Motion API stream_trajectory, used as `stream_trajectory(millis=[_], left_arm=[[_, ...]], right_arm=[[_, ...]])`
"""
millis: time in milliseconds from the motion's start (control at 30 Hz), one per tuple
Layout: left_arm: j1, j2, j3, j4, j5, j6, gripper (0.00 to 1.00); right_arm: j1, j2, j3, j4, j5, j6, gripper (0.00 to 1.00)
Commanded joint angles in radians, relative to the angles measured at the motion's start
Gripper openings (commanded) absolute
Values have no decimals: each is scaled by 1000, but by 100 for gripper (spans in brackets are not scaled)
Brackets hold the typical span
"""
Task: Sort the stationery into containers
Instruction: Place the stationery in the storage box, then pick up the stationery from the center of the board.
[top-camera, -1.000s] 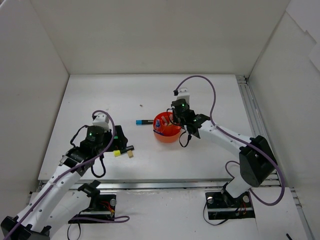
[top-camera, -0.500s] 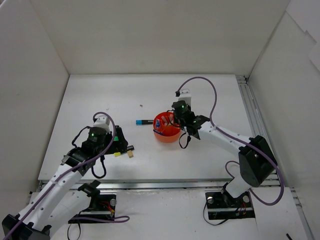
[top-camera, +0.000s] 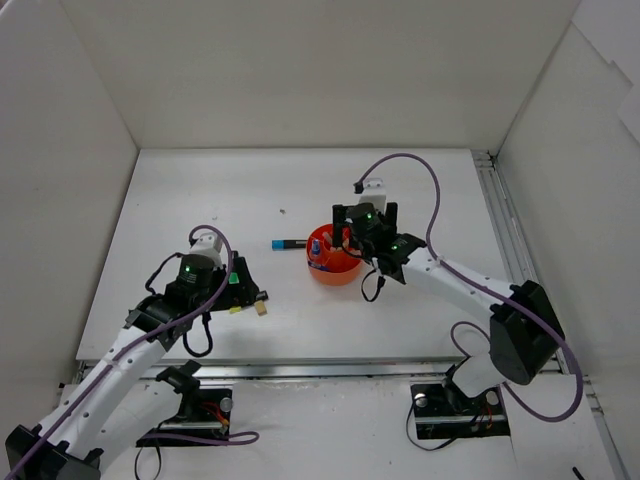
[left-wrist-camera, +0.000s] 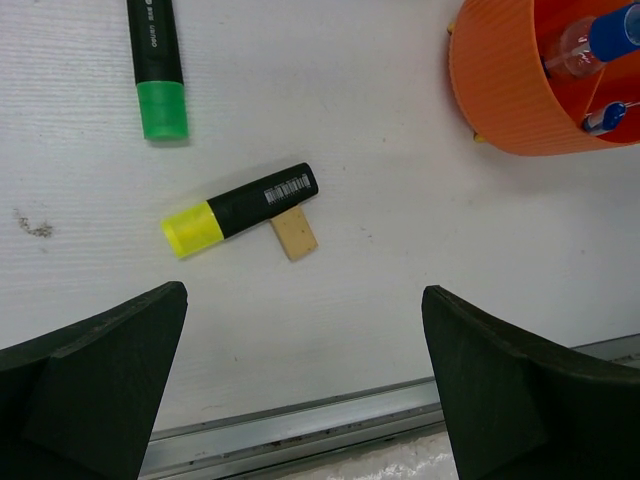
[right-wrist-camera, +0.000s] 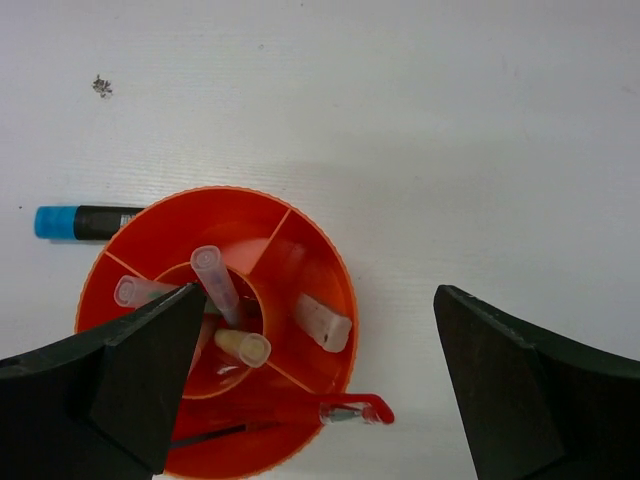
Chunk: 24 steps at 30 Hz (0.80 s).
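Yellow-capped highlighter (left-wrist-camera: 240, 208) left of the orange tub (left-wrist-camera: 500, 95) touches an eraser (left-wrist-camera: 294, 235): we judge the left gripper (left-wrist-camera: 304, 300), wide open and empty like the right gripper (right-wrist-camera: 320, 295), may pinch the 2 together.

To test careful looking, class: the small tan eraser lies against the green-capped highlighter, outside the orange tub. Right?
No. In the left wrist view the small tan eraser lies against the yellow-capped highlighter; the green-capped highlighter lies apart from it. It is indeed outside the orange tub.
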<state>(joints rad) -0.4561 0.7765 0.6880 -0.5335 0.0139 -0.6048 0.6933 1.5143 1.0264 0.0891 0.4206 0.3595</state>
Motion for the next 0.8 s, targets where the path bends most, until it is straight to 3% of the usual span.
stream_trajectory(millis=[0,267,533,767], left_arm=[[7,15,2,38,49,-29,100],[-39,150,-38,99,46,-110,100],[-147,358,51,84,-61,-173,99],[-147,463,65,141,-60,-159,86]], right_arm=[[9,-130,8,14,66,12,98],[6,-337,-64,-34,194,53,98],[3,-433,-123,-84,248,85,98],[-2,-488,-167,-127,288,93,98]])
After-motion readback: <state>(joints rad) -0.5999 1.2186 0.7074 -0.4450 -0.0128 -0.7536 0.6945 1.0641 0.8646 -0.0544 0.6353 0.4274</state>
